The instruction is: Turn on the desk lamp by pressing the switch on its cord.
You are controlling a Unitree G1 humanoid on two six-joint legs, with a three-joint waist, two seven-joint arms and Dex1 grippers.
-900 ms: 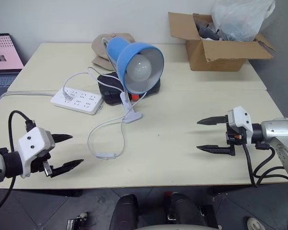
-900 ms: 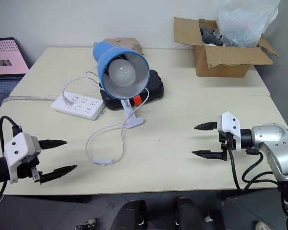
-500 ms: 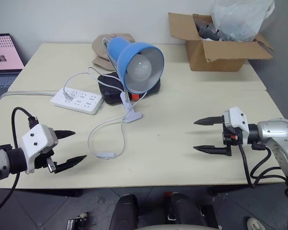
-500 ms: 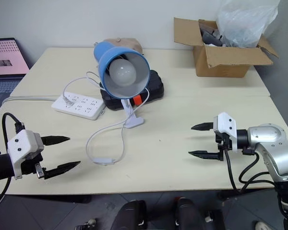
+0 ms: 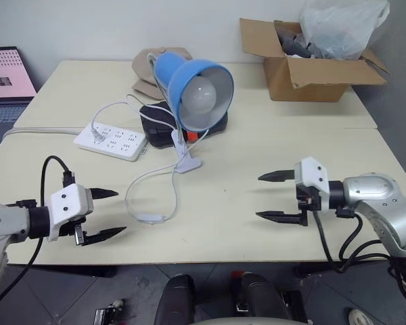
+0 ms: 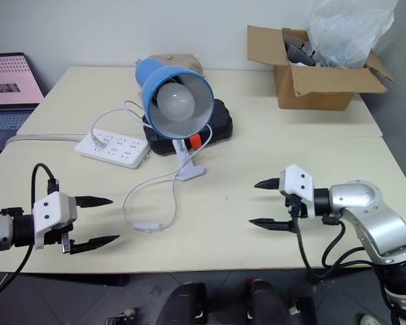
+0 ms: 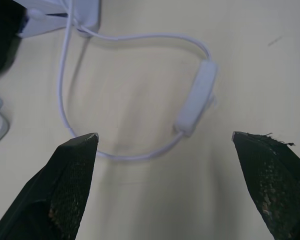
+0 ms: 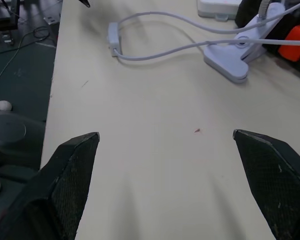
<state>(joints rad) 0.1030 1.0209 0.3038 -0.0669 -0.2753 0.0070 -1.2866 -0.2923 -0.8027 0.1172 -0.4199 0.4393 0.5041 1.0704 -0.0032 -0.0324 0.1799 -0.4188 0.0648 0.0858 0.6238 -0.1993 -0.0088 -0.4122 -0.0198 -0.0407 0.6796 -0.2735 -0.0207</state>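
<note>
While the desk lamp [image 5: 193, 88] sits mid-table unlit, left gripper [image 5: 107, 214] and right gripper [image 5: 271, 197] both hover wide open, empty; the cord [image 5: 143, 181] loops toward the front edge, the switch [image 7: 196, 104] between the grippers, nearer the left.

I see the desk lamp [image 6: 176, 101] mid-table, blue shade facing me, bulb unlit. Cord [image 6: 164, 181] loops fwd to the switch [image 6: 147, 228] nr front edge. My L gripper [image 6: 100, 221] sits just left of it, fingers apart; R gripper [image 6: 261, 202] well to the right, also spread wide, both holding nothing.
</note>
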